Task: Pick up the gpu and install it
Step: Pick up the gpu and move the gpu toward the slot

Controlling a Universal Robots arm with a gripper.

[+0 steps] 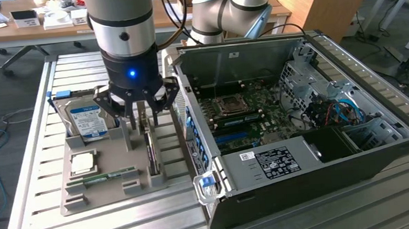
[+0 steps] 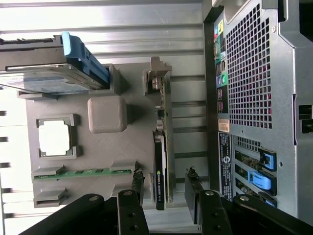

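The gpu (image 2: 161, 164) stands on its edge in a slot of the grey holder tray (image 2: 139, 105), a thin dark card with a green-lettered label on its shroud. In the exterior view the gpu (image 1: 150, 151) is at the tray's side nearest the computer case. My gripper (image 2: 165, 185) hangs open just above one end of the card, with one finger (image 2: 137, 182) on each side of it and not touching it. From the exterior view, the gripper (image 1: 136, 129) reaches down over the tray (image 1: 110, 195).
The open computer case (image 1: 374, 153) lies at the exterior view's right, its motherboard (image 1: 236, 113) exposed. The tray also holds a hard drive (image 1: 89, 122), a processor (image 1: 83, 163) and a green memory stick (image 1: 104, 177). The case's perforated rear panel (image 2: 254, 88) stands close beside the tray.
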